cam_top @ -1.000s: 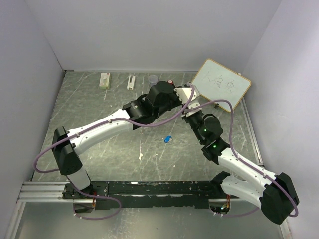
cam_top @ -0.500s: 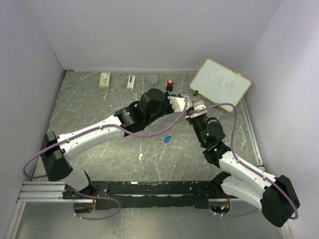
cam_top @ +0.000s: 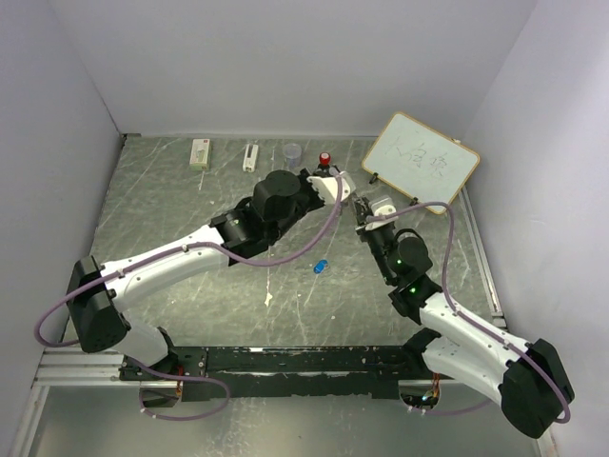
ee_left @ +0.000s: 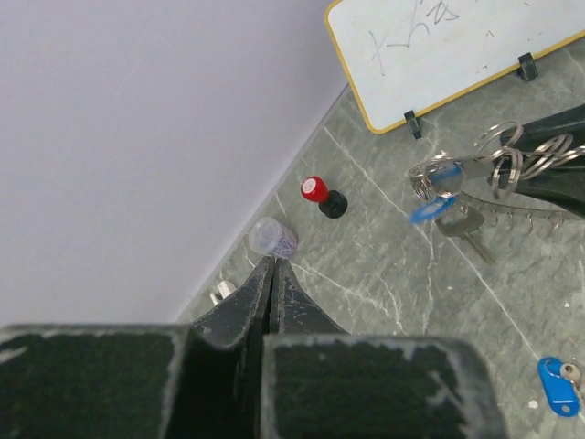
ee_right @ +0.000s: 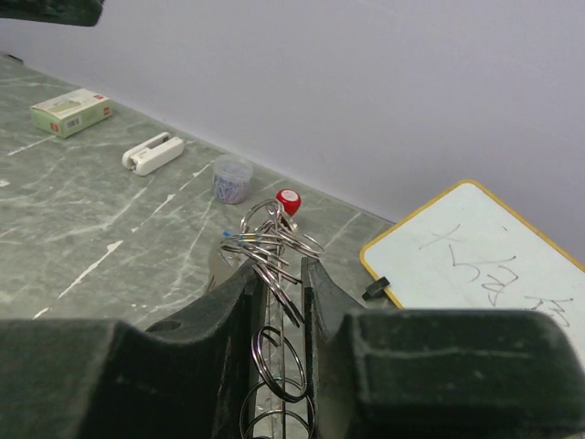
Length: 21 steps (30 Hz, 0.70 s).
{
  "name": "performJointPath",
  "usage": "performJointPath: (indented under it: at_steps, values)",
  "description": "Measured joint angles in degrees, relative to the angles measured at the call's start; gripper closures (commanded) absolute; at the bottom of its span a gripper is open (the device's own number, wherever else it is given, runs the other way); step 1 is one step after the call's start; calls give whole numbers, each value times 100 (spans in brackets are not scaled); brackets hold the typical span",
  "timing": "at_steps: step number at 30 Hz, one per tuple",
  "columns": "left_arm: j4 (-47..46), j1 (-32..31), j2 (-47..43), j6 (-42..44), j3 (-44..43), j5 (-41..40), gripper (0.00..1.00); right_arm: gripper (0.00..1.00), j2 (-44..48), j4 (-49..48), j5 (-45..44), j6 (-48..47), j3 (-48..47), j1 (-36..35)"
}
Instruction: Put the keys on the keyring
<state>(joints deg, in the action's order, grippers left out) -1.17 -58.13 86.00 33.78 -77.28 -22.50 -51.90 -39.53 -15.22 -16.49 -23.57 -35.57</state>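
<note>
Keyring [ee_right: 272,241] partly hidden w/in right gripper [ee_right: 279,272]; hanging blue key [ee_left: 430,209] blurred.

We see three plain walls closing in the table [cam_top: 181,205]: a back wall [cam_top: 285,67] across the top of the frame, a left wall [cam_top: 48,190] and a right wall [cam_top: 557,190] slanting inward. All are smooth and pale, white with a faint lilac tint. The tabletop fills the middle of the top view; it is grey-green like stone, veined and scuffed with white streaks. A metal strip [cam_top: 481,257] edges it at the right. A ribbed aluminium rail [cam_top: 81,367] runs along the near edge, lower left. At upper right a whiteboard [cam_top: 422,160] stands tilted near the right wall. The light is soft and even, with faint shadows.
</note>
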Motion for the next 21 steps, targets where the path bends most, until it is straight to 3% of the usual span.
performJointPath:
  at_steps: [3,8,21]
  values:
    - [-92,131,-61,-439,162,96,69,100,103,-4,225,2,83,2]
    - [-417,468,-435,-1244,761,520,54,100,173,-33,695,59,92,26]
    - [-2065,684,-1729,-2485,3016,2463,48,100,136,-96,1668,352,98,66]
